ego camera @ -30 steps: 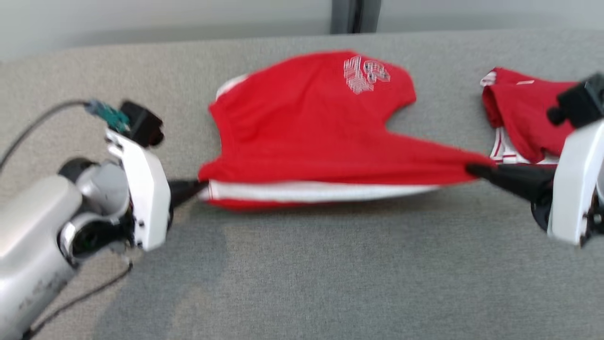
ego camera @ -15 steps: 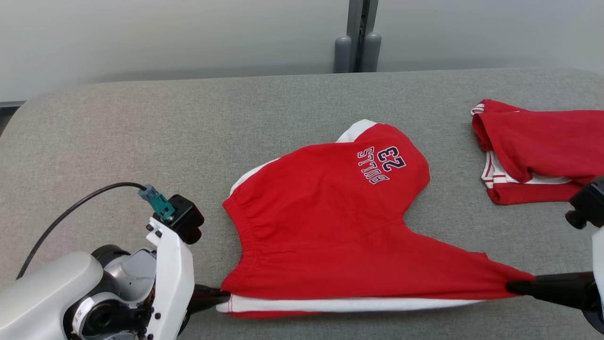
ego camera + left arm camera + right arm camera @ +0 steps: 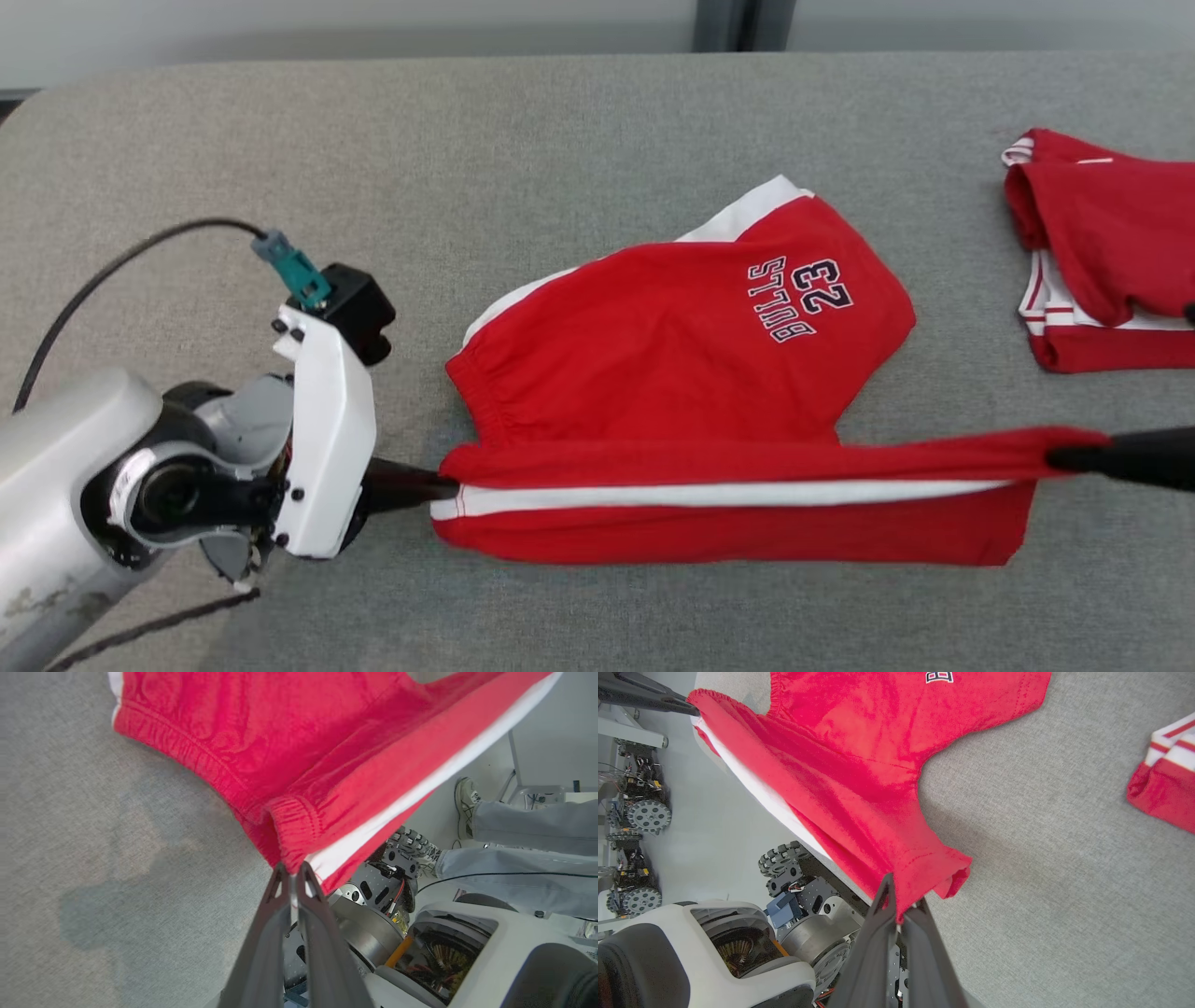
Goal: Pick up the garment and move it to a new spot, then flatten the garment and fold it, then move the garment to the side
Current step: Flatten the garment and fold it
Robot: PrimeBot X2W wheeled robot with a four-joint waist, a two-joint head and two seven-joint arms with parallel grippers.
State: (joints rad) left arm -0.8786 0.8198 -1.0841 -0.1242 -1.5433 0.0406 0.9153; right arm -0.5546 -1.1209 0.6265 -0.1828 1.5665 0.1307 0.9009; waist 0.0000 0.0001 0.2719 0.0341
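Observation:
The garment [image 3: 672, 373] is a pair of red shorts with a white side stripe and "BULLS 23" print, lying on the grey table [image 3: 560, 131]. Its near edge is lifted and pulled taut between both grippers, with a red panel hanging below the stripe. My left gripper [image 3: 443, 485] is shut on the waistband corner [image 3: 292, 821], fingertips pinched together [image 3: 292, 872]. At the other end, my right gripper [image 3: 1060, 457] is shut on the leg hem [image 3: 943, 868], its tips closed on the cloth [image 3: 901, 910]. The far half of the garment [image 3: 859, 765] rests on the table.
A second red garment [image 3: 1102, 243] with white trim lies bunched at the right of the table, also in the right wrist view [image 3: 1162, 784]. A person's legs and shoes [image 3: 514, 826] stand on the floor beyond the table. My wheeled base [image 3: 784, 863] shows below.
Both grippers still hold up the garment's near edge, but more of the red panel now shows under the white stripe. The head camera has also shifted, moving the whole picture.

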